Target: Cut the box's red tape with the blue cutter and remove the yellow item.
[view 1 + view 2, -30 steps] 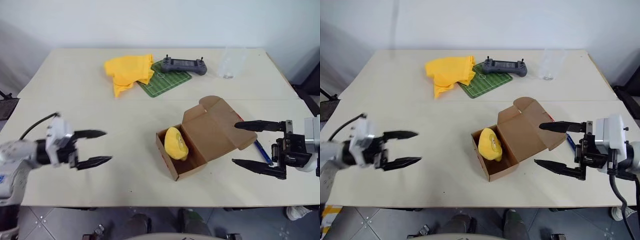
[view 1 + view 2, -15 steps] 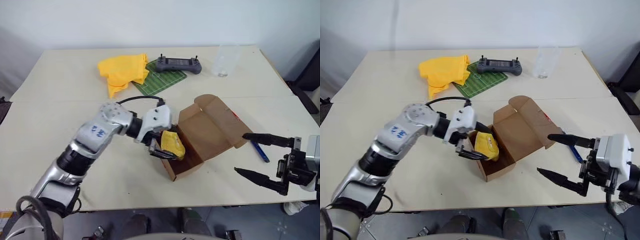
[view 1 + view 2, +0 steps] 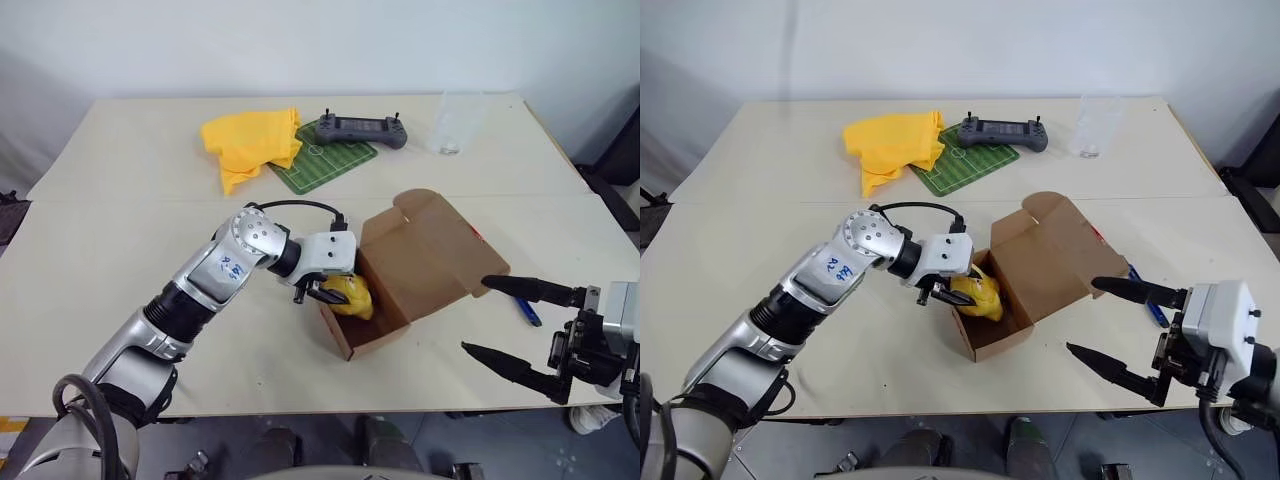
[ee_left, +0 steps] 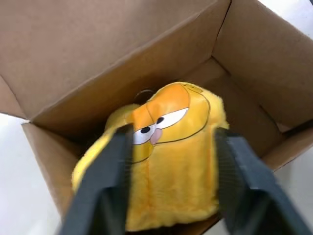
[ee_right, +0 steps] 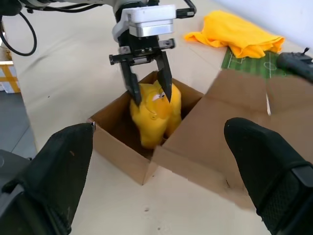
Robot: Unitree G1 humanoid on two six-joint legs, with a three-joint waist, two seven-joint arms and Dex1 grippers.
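The open brown box (image 3: pixel 372 338) sits right of the table's middle, its lid flap (image 3: pixel 425 255) lying back. A sliver of red tape (image 3: pixel 477 238) shows on the flap's far edge. Inside the box is the yellow item (image 3: pixel 352 293), a plush toy with a cartoon face (image 4: pixel 168 161). My left gripper (image 3: pixel 322 290) reaches into the box from the left, its black fingers (image 4: pixel 115 181) pressed on both sides of the toy. The blue cutter (image 3: pixel 527 311) lies on the table just right of the flap. My right gripper (image 3: pixel 475 315) hovers open near the front right edge, holding nothing.
At the back lie a crumpled yellow cloth (image 3: pixel 250 145), a green mat (image 3: pixel 330 165) with a grey controller (image 3: pixel 362 130) on it, and a clear cup (image 3: pixel 455 122). The table's front edge runs just under my right gripper.
My left arm swung from the table's left side to the box, put its gripper inside and closed on the yellow item. The right gripper drew back slightly, still open.
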